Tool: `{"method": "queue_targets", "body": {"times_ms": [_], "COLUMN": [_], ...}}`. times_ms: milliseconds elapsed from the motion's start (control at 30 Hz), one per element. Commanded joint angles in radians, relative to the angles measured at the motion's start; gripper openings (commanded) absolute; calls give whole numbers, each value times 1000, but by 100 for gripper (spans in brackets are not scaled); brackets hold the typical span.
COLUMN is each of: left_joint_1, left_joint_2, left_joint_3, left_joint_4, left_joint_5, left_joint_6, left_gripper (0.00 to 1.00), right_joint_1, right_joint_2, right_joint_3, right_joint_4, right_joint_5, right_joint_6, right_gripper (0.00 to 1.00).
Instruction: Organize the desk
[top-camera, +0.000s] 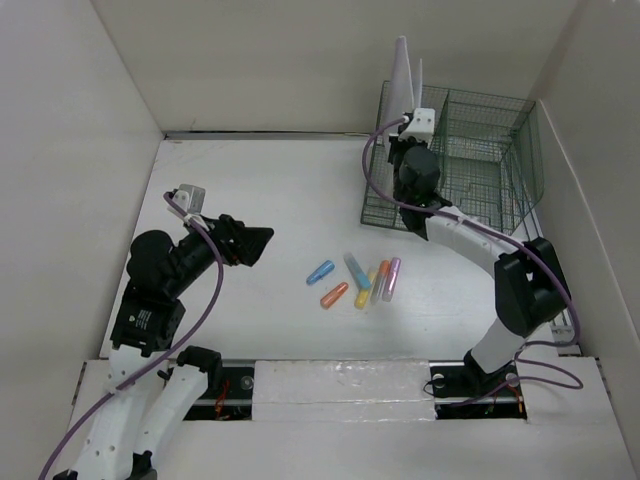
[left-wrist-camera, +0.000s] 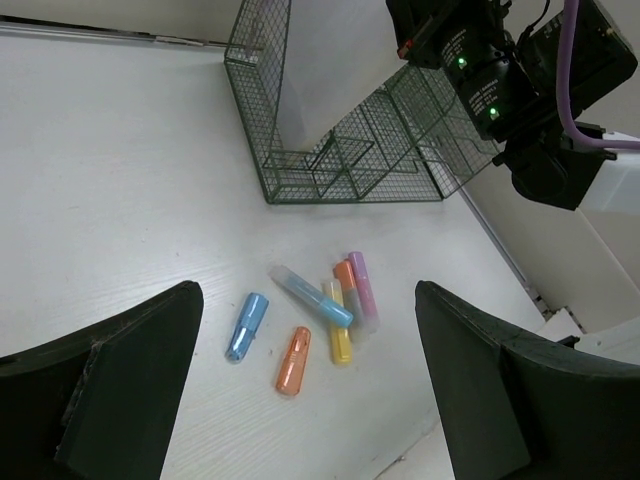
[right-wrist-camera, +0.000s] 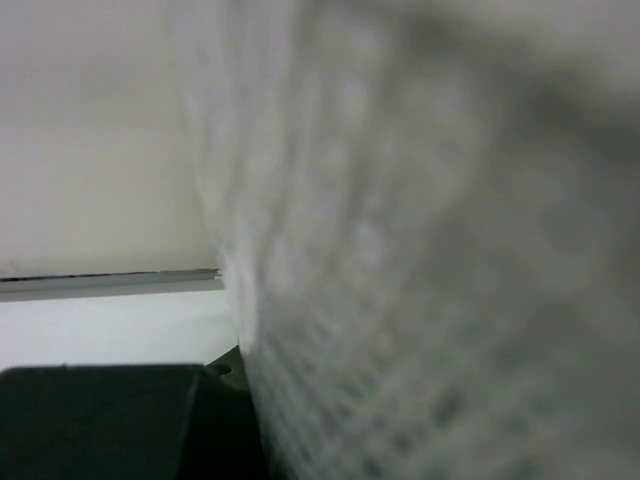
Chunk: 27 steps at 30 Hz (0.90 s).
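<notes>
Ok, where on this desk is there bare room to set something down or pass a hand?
Widest bare patch: the far-left desk, between the back wall, the left gripper and the wire rack. A narrower strip runs between the markers and the arm bases. Crowded: the marker cluster mid-desk, and the right arm in front of the rack.

- The desk is showing a plain matte white.
- The wire rack is showing dark green, in a fine grid of squares.
- The sheet standing at the rack is looking white.
- The markers are lying in these colours: blue marker, orange marker, pale blue marker, yellow marker, second orange marker, pink-violet marker.
- The cable is showing purple.
- The left gripper is showing black.
</notes>
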Motion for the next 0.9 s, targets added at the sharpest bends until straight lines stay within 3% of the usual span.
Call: {"method": "queue_targets", "body": {"times_ms": [0,533,667,867], "left_joint_1": [-6,-6,-6,-6], "left_joint_2": [3,15,27,34], "left_joint_3": [-9,-20,-11,-14], "left_joint_4": [51,66,66,59], "left_joint_5": [16,16,18,4], "left_joint_6": [5,3,3,10], "left_gripper": [83,83,83,83], "right_joint_1": [19,47,47,4], "right_joint_2": [4,69,80,106], "right_joint_3": [-28,-74,-30,52], "right_joint_4": [108,127,150,220], "right_joint_5": [55,86,153,137], "right_joint_6": [62,126,125,80], "right_gripper": [0,0,0,0]}}
